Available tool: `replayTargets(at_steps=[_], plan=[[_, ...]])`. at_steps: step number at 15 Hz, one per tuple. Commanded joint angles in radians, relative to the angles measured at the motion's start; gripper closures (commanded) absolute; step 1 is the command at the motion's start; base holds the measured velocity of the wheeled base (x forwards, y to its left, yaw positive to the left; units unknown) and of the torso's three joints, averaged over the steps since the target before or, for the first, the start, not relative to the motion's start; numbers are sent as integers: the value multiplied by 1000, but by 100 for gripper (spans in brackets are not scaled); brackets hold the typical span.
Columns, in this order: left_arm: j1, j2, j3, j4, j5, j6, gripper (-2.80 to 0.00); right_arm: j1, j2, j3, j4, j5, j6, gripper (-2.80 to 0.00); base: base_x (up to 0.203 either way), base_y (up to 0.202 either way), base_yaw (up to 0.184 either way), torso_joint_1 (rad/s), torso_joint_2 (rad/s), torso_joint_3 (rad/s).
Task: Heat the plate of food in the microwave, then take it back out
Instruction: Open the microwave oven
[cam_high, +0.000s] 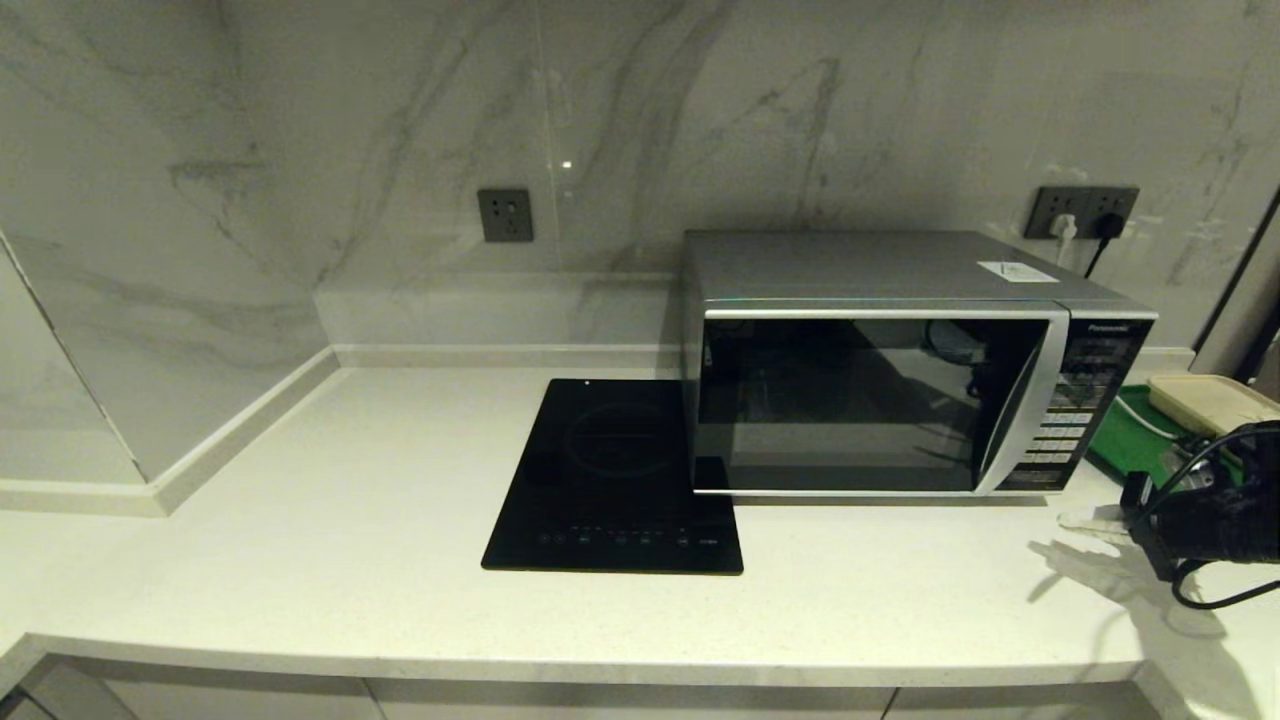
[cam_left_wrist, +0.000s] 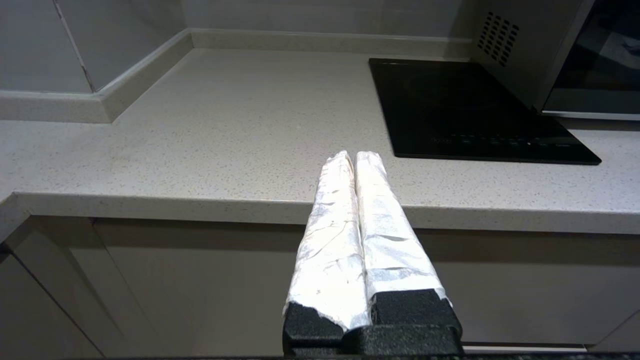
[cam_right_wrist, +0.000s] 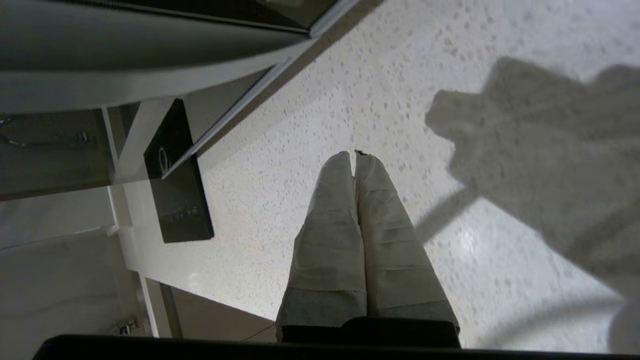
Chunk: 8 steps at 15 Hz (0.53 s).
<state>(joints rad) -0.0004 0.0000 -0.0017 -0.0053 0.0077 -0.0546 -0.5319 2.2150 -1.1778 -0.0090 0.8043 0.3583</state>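
Observation:
The silver microwave (cam_high: 870, 400) stands at the back right of the counter with its dark glass door closed. The plate of food is out of view, and nothing shows through the door glass. My right gripper (cam_high: 1085, 520) hovers low over the counter, just off the microwave's front right corner below the keypad; its taped fingers are pressed together, shut on nothing (cam_right_wrist: 355, 156). My left gripper (cam_left_wrist: 354, 156) is also shut and empty. It sits in front of the counter's front edge, left of the hob, and does not show in the head view.
A flat black glass hob (cam_high: 615, 480) lies directly left of the microwave, partly under its corner. A green tray (cam_high: 1135, 440) with a beige lidded container (cam_high: 1210, 400) sits right of the microwave. Marble walls enclose the back and left. Bare counter (cam_high: 300, 520) spreads left.

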Motion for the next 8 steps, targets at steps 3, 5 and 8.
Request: replayTargets(at_steps=[3,5,8], plan=[[0,0,0,-1,0,-1,0,-3,103,-50,-122,16,19,0,0,0,0,0,0,0],[0,0,0,-1,0,0,0,-2,140,-66,-249,41,119,0,0,0,0,0,0,0],[0,0,0,-1,0,0,0,0,161,-79,-322,46,160,0,0,0,0,0,0,0]])
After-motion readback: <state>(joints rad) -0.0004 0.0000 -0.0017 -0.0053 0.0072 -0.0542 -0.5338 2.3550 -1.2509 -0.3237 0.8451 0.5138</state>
